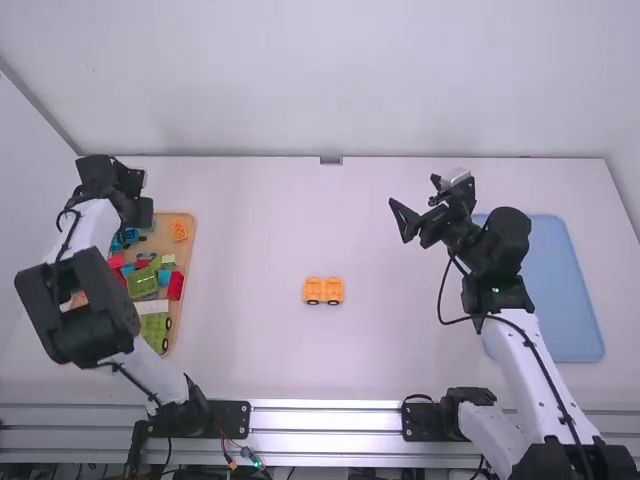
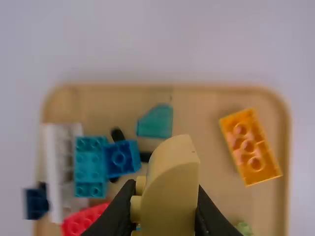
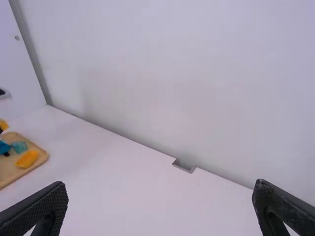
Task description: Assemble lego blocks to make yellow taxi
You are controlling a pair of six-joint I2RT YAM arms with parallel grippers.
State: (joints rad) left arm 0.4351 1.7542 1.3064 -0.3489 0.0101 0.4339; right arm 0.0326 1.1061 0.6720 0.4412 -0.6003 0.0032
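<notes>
Left fingers [image 1: 143, 213] downward around yellow block [image 2: 173, 172]

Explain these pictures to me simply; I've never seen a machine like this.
Two robot arms, left and right, work at a white table. One picture looks down from above and behind them; the other two come from cameras on their wrists. The left claw grips a yellow curved block over a tan tray of colourful bricks. The right claw is open and empty. Mid-table sits an orange piece with black wheels; a blue tray lies at right.
</notes>
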